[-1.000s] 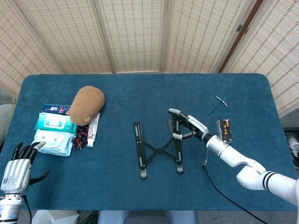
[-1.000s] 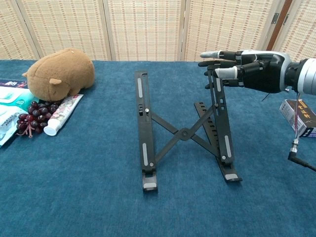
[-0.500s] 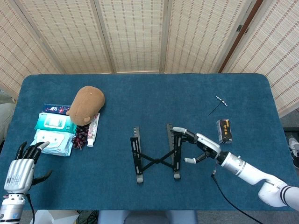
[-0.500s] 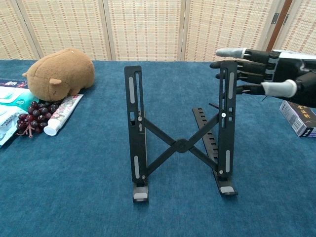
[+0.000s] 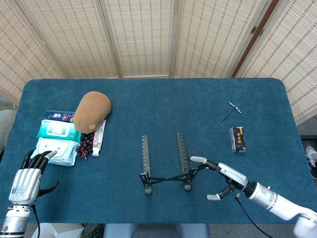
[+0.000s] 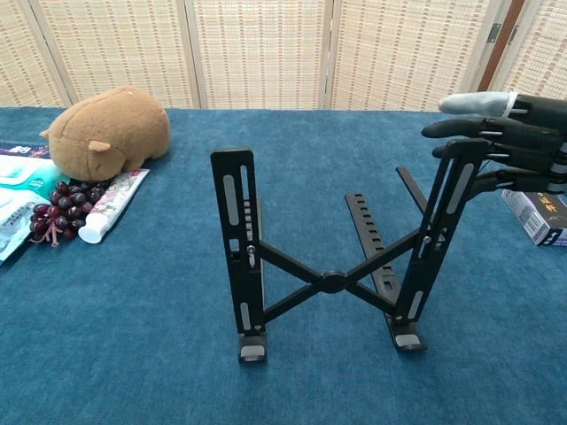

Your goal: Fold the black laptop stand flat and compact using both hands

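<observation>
The black laptop stand (image 5: pixel 166 166) lies with its base rails on the cloth and its upper frame raised, in the middle of the blue table. In the chest view its left rail (image 6: pixel 239 252) is upright and its right rail (image 6: pixel 438 235) leans out to the right, both joined by the crossed struts (image 6: pixel 332 282). My right hand (image 6: pixel 500 142) has its fingers stretched out, and they touch the top of the right rail. In the head view my right hand (image 5: pixel 220 179) shows its thumb held apart below. My left hand (image 5: pixel 27 179) hovers at the table's near left corner, fingers apart and holding nothing.
A brown plush toy (image 5: pixel 91 111), dark grapes (image 5: pixel 85 145), a tube (image 5: pixel 98 139) and wipe packs (image 5: pixel 57 151) lie at the left. A small black box (image 5: pixel 238 139) and a thin tool (image 5: pixel 233 110) lie at the right. A cable (image 5: pixel 247 218) trails under my right forearm.
The stand's upper frame has swung up while its base rails stay on the cloth. My right hand moved toward the near edge with the right rail's top, which now leans outward.
</observation>
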### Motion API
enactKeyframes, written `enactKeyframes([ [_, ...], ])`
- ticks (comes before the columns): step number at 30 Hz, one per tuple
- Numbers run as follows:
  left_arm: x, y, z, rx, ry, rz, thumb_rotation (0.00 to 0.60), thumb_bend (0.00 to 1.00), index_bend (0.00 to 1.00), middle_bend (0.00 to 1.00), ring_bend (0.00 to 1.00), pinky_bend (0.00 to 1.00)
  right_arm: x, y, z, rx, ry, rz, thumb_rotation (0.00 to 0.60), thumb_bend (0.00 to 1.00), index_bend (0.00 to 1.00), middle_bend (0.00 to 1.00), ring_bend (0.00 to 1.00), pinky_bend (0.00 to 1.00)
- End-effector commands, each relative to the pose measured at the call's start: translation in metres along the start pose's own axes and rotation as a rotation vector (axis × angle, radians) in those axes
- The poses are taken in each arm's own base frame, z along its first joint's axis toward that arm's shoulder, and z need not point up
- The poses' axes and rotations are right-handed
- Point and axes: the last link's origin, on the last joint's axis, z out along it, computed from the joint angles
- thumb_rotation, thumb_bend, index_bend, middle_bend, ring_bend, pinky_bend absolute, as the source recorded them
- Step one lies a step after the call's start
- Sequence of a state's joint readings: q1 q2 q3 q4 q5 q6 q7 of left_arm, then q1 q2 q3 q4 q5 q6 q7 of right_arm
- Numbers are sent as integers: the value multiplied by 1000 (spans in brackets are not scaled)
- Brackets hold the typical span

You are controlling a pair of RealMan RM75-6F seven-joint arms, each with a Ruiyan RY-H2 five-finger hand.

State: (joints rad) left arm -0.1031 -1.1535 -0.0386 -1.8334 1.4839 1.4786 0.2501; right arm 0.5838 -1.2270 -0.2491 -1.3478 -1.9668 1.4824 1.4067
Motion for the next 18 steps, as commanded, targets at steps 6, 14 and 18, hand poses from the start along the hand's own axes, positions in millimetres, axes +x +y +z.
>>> enactKeyframes([
  [6, -1, -2, -1, 7, -3, -1, 600, 172, 162, 181, 178, 0, -13, -4, -15, -1, -9, -13, 600, 91, 0, 82, 56, 226],
  [14, -1, 1, 1, -11, -3, -4, 600, 173, 162, 181, 178, 0, -14, -5, -19, 8, 39, -30, 600, 92, 0, 75, 56, 227],
  [18, -2, 2, 1, -26, 2, -12, 600, 172, 164, 181, 178, 0, -11, -5, -12, 6, 77, -45, 600, 78, 0, 75, 56, 227],
])
